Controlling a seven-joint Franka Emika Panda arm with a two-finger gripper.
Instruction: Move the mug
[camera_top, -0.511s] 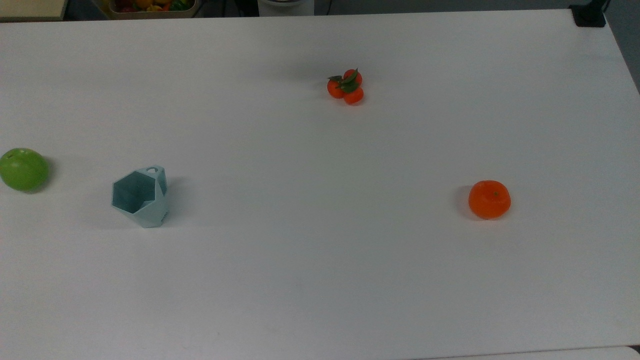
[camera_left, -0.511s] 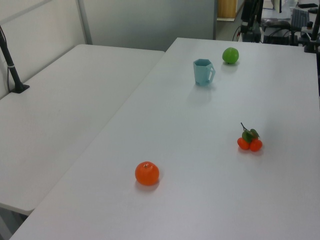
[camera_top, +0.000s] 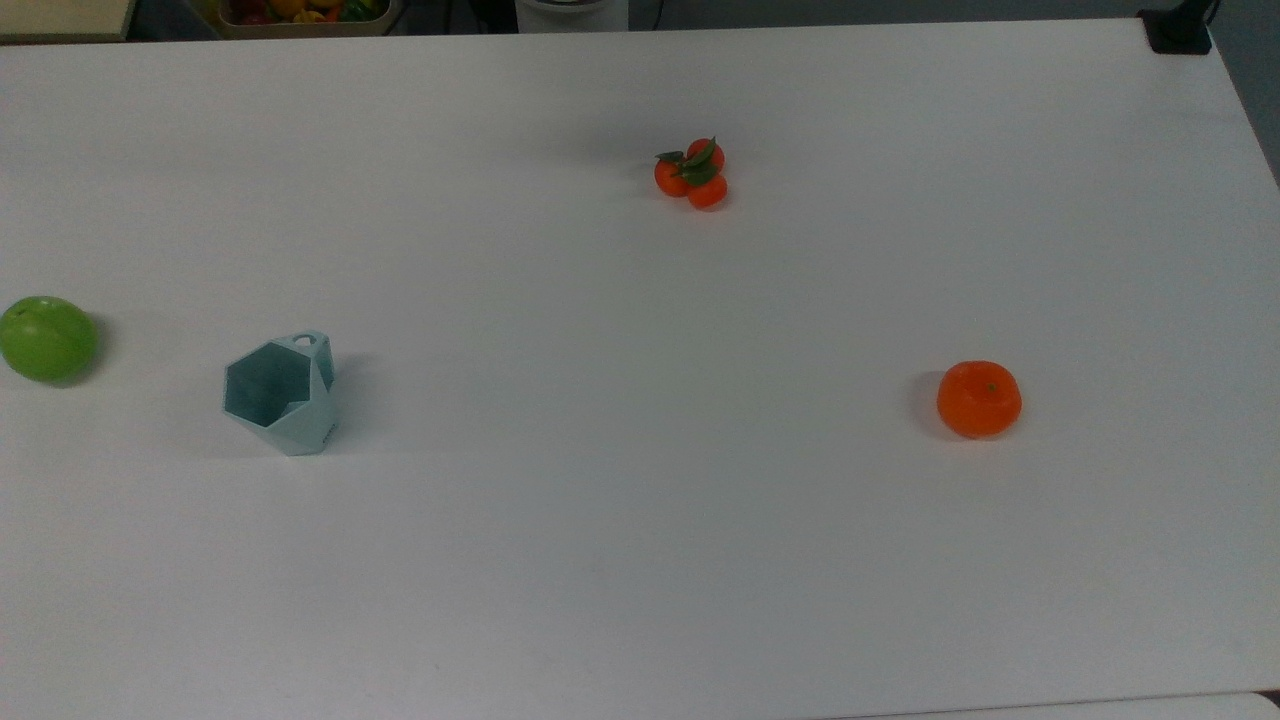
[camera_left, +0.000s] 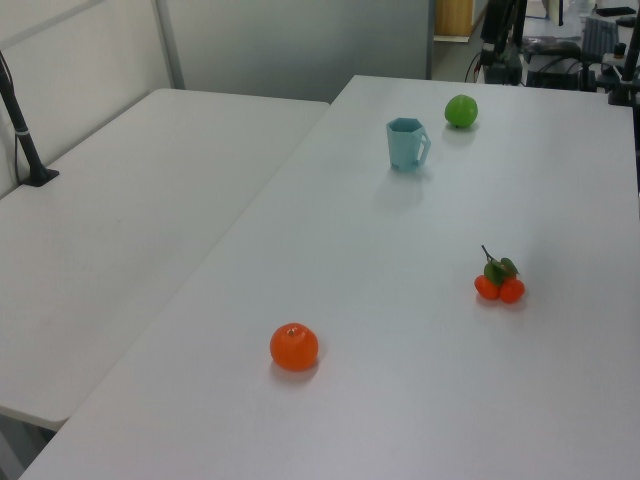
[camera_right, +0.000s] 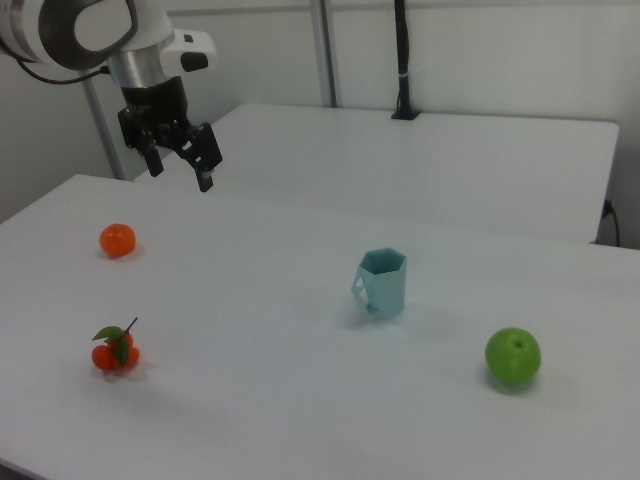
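The pale teal faceted mug (camera_top: 280, 394) stands upright on the white table (camera_top: 640, 560), toward the top view's left, its small loop handle on the far side. The same mug (camera_left: 405, 144) appears far back in the left view, and the mug (camera_right: 382, 284) sits mid-table in the right view. My gripper (camera_right: 181, 172) hangs high above the table at the right view's upper left, open, with nothing between its black fingers. It is far from the mug.
A green apple (camera_top: 46, 338) lies left of the mug in the top view. An orange (camera_top: 978, 398) sits at the top view's right, and a cluster of small tangerines with leaves (camera_top: 692, 173) lies at mid-back. A second table (camera_left: 130, 220) adjoins.
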